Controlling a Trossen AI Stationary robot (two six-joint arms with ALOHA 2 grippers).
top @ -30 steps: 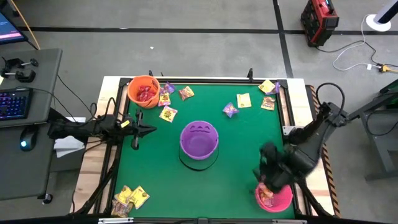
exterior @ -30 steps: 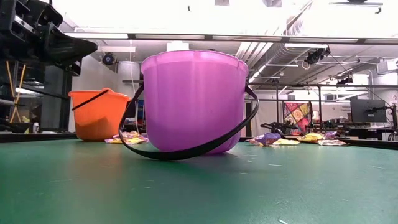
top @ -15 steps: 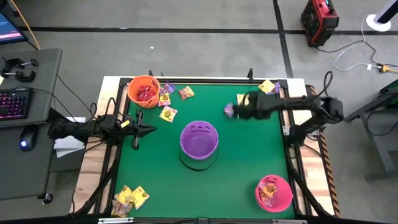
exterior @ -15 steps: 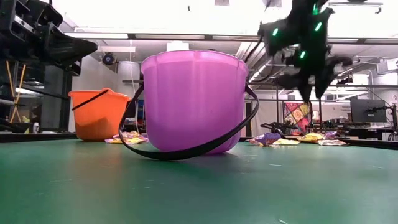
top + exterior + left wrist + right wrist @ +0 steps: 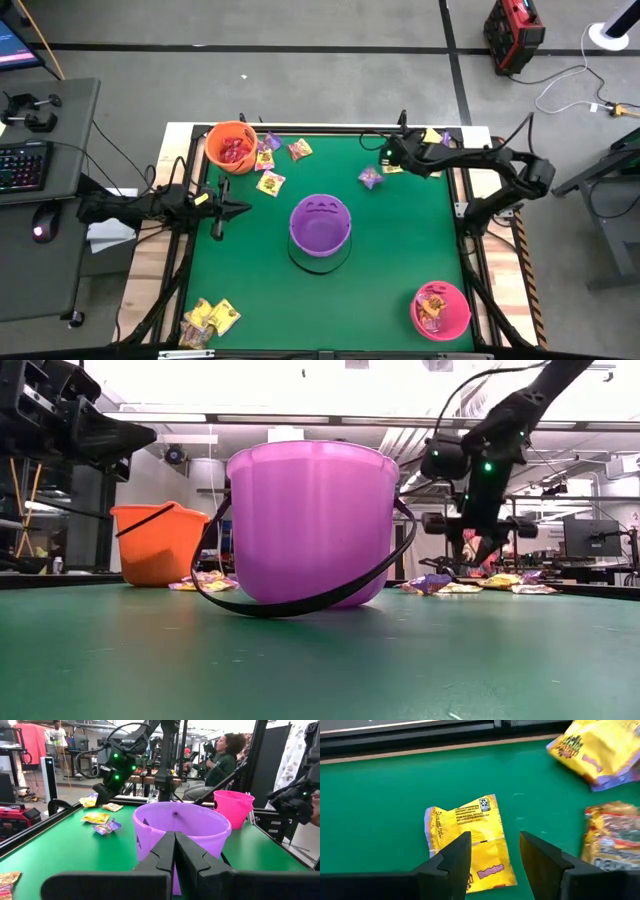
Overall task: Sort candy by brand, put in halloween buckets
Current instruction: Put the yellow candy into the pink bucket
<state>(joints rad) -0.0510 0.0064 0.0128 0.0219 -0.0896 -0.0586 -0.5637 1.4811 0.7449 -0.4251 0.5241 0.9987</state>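
Surface: green table (image 5: 400, 250), workshop floor around it.
Right gripper (image 5: 494, 851): fingers apart, hovering over a yellow packet (image 5: 470, 845) at upper right of the high view.
Packet axis: lies flat, long axis running between the fingers.
Nearby: purple packet (image 5: 370, 177) just beside; more candy at the corner.
Buckets: orange bucket (image 5: 231, 146) upper left, purple bucket (image 5: 320, 226) centre, pink bucket (image 5: 441, 310) lower right.
Left gripper (image 5: 174, 851): fingers together, at left edge.

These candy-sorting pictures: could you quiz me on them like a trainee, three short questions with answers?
1. True or false: the right gripper is open above a yellow packet.
2. Which bucket stands mid-table? A) orange bucket B) purple bucket C) pink bucket
3. Fill in: the left gripper is ____, pointing toward the purple bucket.

Key: 1 true; 2 B; 3 shut.
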